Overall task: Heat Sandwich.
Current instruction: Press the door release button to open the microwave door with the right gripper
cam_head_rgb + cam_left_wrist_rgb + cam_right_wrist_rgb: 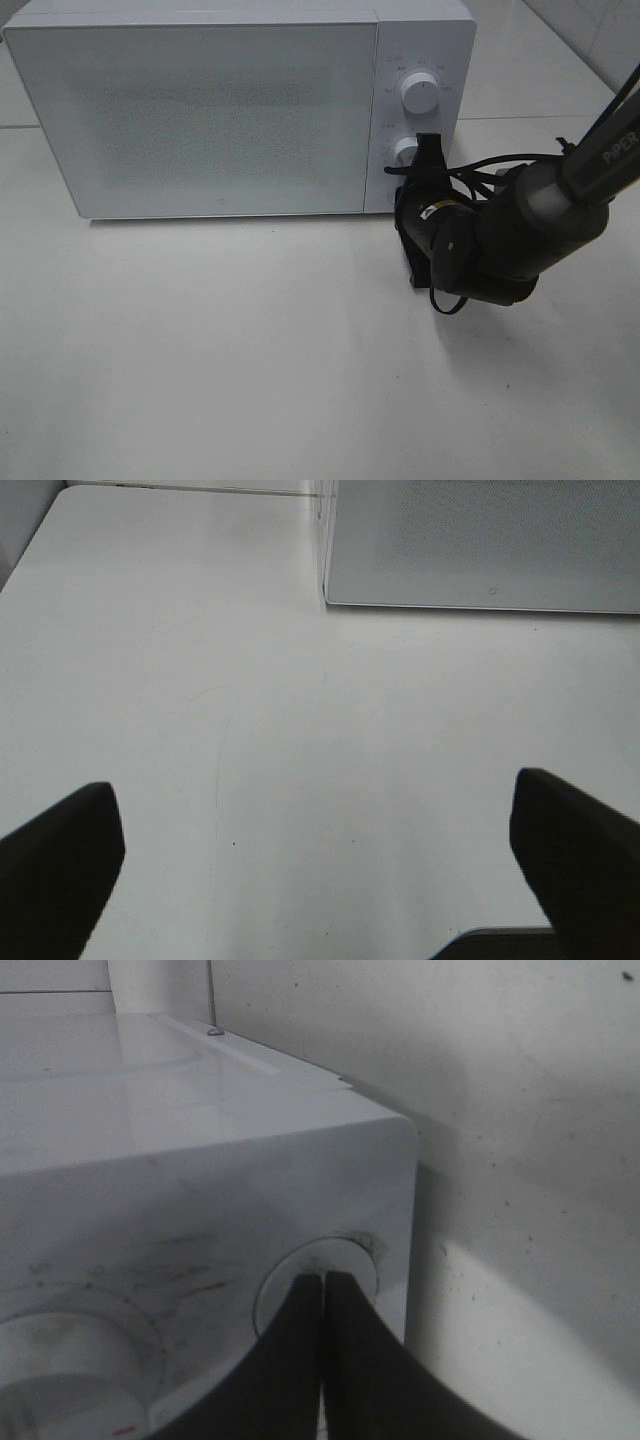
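The sandwich is out of view. The white microwave (200, 110) stands at the back of the table with its door closed. My right gripper (428, 150) is shut, and its dark fingertips rest against the lower knob (405, 152) of the control panel. In the right wrist view the two fingers (300, 1350) meet with no gap at that round knob (318, 1260). My left gripper (318, 865) is open and hangs over the bare table (280, 730) in front of the microwave's corner (480, 540), with nothing between its fingers. That gripper does not show in the exterior high view.
The upper knob (418, 93) sits above the one being touched. Cables loop around the right arm's wrist (480, 240). A white table (250, 350) stretches in front of the microwave, and a tiled wall (590, 30) stands at the back right.
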Action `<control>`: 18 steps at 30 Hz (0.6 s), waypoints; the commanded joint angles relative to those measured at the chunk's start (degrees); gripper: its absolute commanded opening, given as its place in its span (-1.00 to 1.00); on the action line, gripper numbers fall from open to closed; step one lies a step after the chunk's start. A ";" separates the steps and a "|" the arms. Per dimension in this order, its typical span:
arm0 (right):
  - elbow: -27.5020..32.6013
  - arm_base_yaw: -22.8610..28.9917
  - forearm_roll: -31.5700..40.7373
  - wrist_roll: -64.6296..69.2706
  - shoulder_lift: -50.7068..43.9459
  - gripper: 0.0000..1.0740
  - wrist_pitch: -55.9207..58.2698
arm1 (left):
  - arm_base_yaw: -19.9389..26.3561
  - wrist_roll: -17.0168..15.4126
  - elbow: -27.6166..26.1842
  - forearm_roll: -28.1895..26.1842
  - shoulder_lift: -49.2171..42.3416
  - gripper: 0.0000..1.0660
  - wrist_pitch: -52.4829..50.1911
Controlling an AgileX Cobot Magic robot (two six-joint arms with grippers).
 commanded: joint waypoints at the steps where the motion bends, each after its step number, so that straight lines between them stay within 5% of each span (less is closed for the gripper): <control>1: -1.38 -0.06 -0.52 -0.40 0.34 -1.00 -1.15 | 0.23 0.00 0.06 -0.46 -0.40 0.83 -0.57; 18: -5.44 -0.06 -0.11 -1.26 1.03 -1.00 -6.47 | 0.23 0.00 0.06 -0.46 -0.40 0.83 -0.57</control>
